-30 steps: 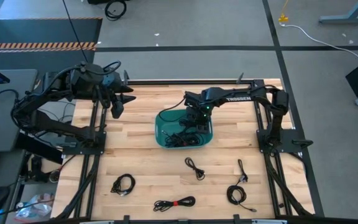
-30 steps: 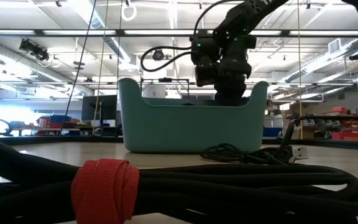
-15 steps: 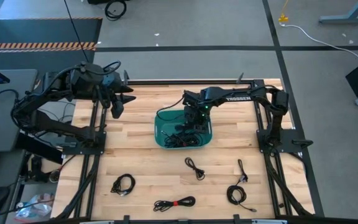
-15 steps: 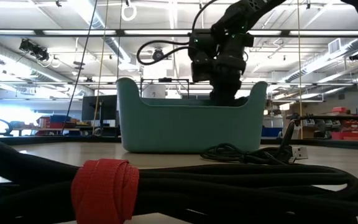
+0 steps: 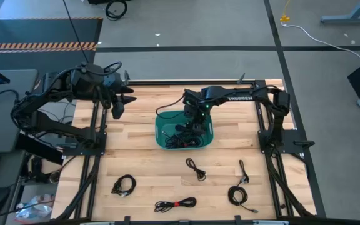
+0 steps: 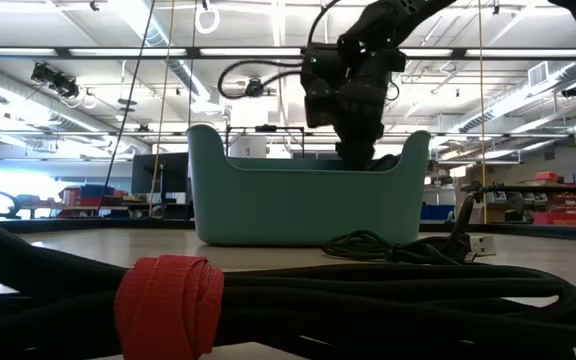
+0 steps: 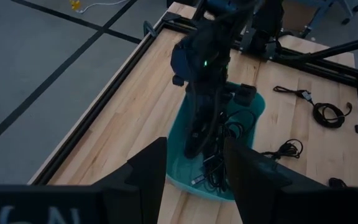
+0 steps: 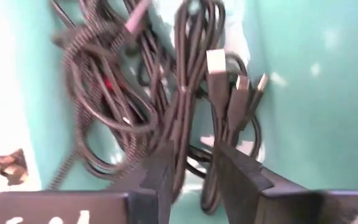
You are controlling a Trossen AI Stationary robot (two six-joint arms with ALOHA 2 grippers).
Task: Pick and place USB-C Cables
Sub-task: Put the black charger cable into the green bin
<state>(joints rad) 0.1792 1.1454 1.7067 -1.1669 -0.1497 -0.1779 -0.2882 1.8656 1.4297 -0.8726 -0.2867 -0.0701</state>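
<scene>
Teal bin (image 5: 162, 137) of USB-C Cables (image 8: 179, 118), right gripper (image 8: 191, 163) inside, jaws opening, cables released.

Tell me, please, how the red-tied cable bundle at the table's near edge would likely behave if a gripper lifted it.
The red-tied cable bundle would probably lift as one piece, since the tie binds its middle. Its thin black ends look floppy and would likely droop and swing. It seems light; being flat, it should not roll.
</scene>
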